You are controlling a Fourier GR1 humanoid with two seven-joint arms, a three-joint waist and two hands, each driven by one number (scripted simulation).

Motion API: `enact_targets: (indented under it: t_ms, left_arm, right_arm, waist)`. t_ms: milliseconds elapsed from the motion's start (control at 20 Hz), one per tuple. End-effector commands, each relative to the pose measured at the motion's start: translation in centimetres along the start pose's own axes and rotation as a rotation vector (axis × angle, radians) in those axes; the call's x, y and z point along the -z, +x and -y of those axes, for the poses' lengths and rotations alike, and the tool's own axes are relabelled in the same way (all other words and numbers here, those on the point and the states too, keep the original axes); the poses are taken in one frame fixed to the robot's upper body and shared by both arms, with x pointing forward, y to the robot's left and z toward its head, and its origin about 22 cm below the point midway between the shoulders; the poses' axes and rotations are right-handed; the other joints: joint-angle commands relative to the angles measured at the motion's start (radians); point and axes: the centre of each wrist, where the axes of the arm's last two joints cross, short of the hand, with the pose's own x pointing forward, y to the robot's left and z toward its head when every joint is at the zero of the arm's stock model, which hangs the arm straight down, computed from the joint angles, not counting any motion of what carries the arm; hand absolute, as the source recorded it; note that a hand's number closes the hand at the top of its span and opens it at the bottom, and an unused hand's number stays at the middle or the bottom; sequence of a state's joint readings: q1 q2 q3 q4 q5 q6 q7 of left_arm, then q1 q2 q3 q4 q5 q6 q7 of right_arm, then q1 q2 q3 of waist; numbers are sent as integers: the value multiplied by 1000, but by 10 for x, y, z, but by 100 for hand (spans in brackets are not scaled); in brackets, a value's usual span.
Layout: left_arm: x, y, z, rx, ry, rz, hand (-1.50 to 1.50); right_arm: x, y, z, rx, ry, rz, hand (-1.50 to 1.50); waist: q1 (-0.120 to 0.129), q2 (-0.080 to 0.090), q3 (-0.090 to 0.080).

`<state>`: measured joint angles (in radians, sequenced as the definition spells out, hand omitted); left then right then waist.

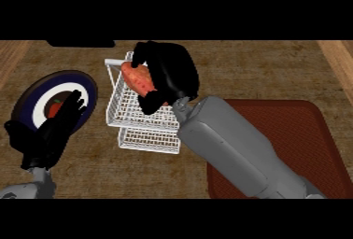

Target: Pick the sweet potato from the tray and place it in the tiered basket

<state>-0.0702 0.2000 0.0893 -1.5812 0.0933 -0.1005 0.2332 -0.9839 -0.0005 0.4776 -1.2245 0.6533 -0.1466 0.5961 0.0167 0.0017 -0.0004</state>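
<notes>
Robot hand (169, 70) on the right arm, black fingers curled round the orange sweet potato (137, 77), hangs over the upper tier of the white wire tiered basket (131, 116) in the upper centre of the frame. Whether the sweet potato rests on the wire or is just above it cannot be told from this steep view. The dark red tray (296, 135) at right, partly hidden by the grey forearm, shows no sweet potato, so the pick appears done and the carry across nearly so. What looks to be left is the release: opening the fingers so the sweet potato settles in the tier, then drawing the arm clear of the basket's rim.

At lower left, the other robot hand (52, 128) rests with straight, relaxed fingers raised, holding nothing, its tips overlapping a dark blue plate (41, 91) that carries a small red item with a green stem, perhaps a tomato (55, 108). Brown, woven-looking bench (103, 172) lies beneath everything.
</notes>
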Motion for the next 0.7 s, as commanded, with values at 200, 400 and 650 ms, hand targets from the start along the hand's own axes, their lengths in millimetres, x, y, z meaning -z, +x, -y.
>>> enact_targets:
  t_ms: [200, 400, 650]
  left_arm:
    - [0, -2, 2, -6, -5, 13, 0]
    - [5, 3, 1, 7, -23, 9, 0]
    - [5, -13, 17, -7, -24, 11, 0]
  right_arm:
    - [21, -11, -8, 56, -181, 26, 150]
    - [21, -24, -35, 99, -174, 3, -150]
    - [39, -19, -32, 46, -161, 18, -150]
  waist:
    - [6, 2, 0]
    - [17, 4, 0]
    - [20, 6, -1]
